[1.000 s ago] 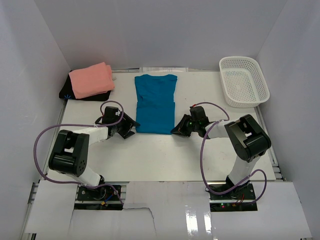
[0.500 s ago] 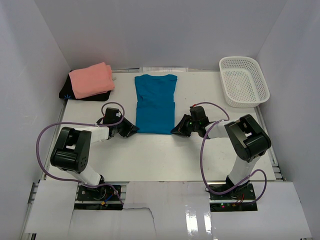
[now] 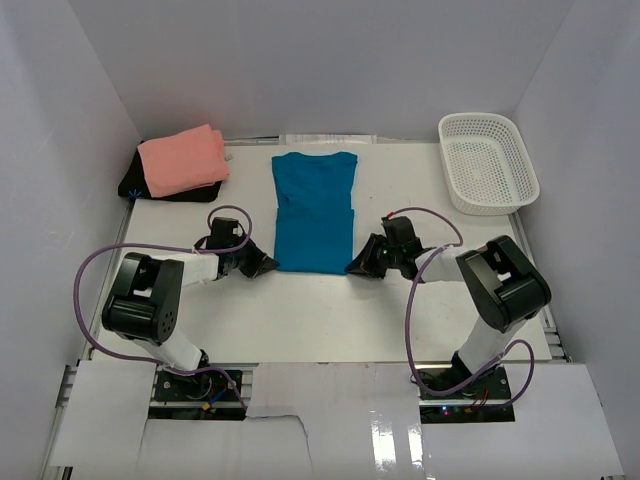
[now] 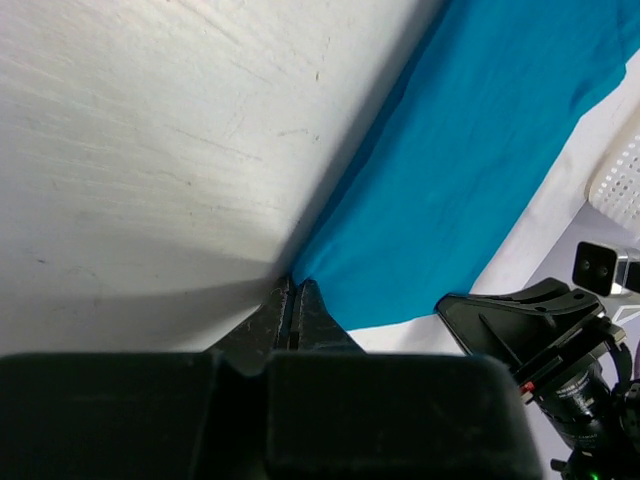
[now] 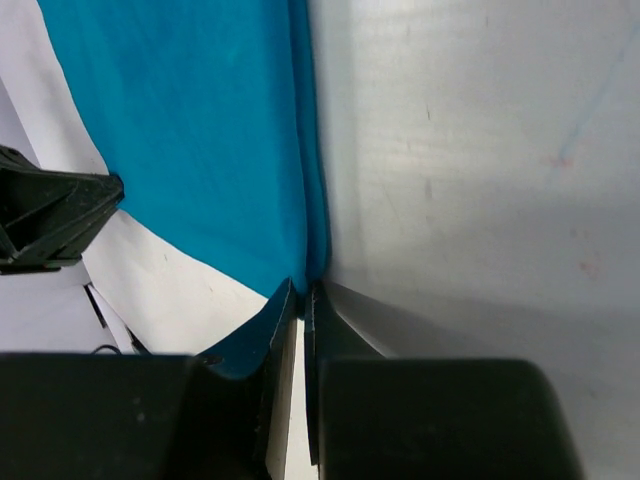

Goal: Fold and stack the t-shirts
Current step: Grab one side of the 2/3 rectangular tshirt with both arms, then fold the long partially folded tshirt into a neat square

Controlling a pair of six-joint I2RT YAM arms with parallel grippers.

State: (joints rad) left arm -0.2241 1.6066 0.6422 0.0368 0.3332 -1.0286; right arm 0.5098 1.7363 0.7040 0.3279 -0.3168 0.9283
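On the table (image 3: 300, 315), near the middle, the left gripper (image 3: 264, 264) and right gripper (image 3: 356, 266) each clench a near corner of the flat blue t-shirt (image 3: 313, 210). Beyond, a folded pink t-shirt (image 3: 183, 160) rests on dark cloth (image 3: 133, 186) at ten o'clock, with a white basket (image 3: 486, 160) at two o'clock.
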